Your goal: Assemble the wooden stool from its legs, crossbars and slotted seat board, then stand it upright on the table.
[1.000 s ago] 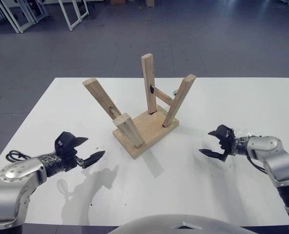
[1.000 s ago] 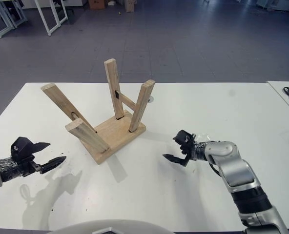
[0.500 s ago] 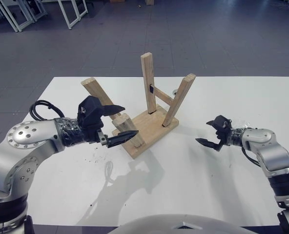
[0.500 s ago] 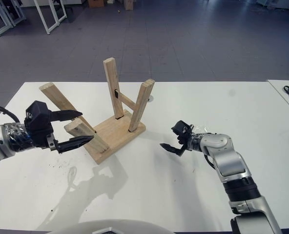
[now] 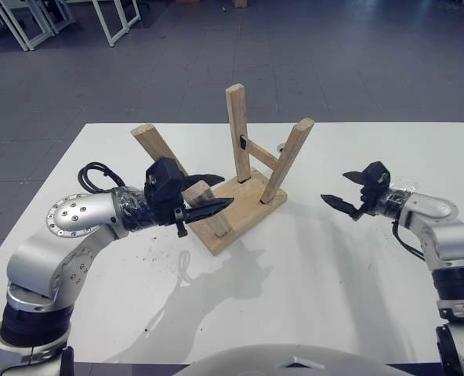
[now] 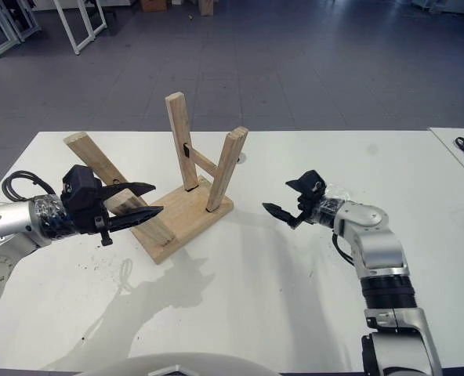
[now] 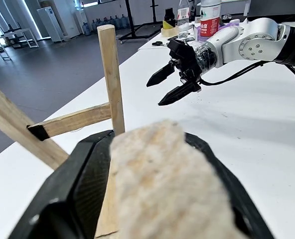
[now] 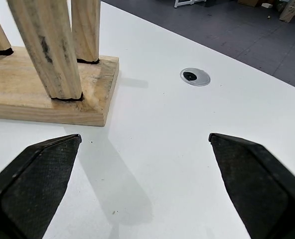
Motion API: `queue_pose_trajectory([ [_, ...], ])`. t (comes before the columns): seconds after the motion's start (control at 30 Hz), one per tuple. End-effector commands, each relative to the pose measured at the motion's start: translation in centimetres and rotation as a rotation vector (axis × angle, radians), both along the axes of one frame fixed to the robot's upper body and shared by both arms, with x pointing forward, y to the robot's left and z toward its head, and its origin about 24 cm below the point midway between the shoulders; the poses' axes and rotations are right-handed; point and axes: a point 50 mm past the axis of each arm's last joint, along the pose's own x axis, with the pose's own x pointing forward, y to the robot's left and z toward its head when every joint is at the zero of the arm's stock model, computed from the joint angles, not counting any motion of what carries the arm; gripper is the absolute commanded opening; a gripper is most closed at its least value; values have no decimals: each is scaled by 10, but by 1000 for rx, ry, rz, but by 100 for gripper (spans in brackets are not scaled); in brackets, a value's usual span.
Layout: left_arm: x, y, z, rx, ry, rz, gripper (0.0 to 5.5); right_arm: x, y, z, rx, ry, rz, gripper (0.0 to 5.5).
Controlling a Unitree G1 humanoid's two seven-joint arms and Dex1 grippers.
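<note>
On the white table the wooden stool rests upside down, seat board flat and legs pointing up. The left gripper straddles the nearest leg, fingers closing (contact unclear). The right gripper hovers apart on the stool's right, fingers spread.

Your left arm is bent at the elbow, with the upper part low at your left side, and the forearm goes forward and inward toward the middle. The left gripper at its end points to your right, and the wrist is about level. Your right arm comes up on the right side, bends at the elbow and turns inward. So the right gripper points to your left, facing the other gripper and well apart from it. Its two fingers are spread wide, side by side.
</note>
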Motion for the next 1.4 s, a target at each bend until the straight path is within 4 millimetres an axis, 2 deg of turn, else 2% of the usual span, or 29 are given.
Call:
queue_pose_trajectory([
  [0.03,-10,9,-5,17,102,-144,153,-4,-3,11,56,55,59,474],
  [0.2,-7,29,-7,46,223,-189,147,-16,-1,26,145,129,192,474],
  [0.4,-3,26,-3,75,204,-354,147,-43,2,49,147,209,452,474],
  [0.5,-3,22,-4,84,201,-405,147,-43,12,61,157,182,508,474],
  [0.63,1,21,-6,90,194,-414,147,-43,36,73,192,140,585,474],
  [0.7,3,20,-7,82,179,-408,146,-46,44,71,211,172,618,425],
  [0.77,5,21,-7,79,173,-407,146,-51,48,66,227,222,641,402],
  [0.87,7,21,-9,62,173,-383,146,-59,54,63,238,313,668,340],
  [1.1,8,21,-11,36,207,-335,146,-58,58,63,270,373,667,207],
  [1.17,8,21,-12,6,231,-306,146,-57,59,64,304,392,656,203],
  [1.23,6,22,-15,-53,308,-270,146,-67,60,64,371,495,690,260],
  [1.33,-7,26,-10,-167,585,-370,146,-92,59,73,522,745,835,260],
  [1.4,-13,29,-1,-240,748,-456,146,-98,56,85,608,838,922,260],
])
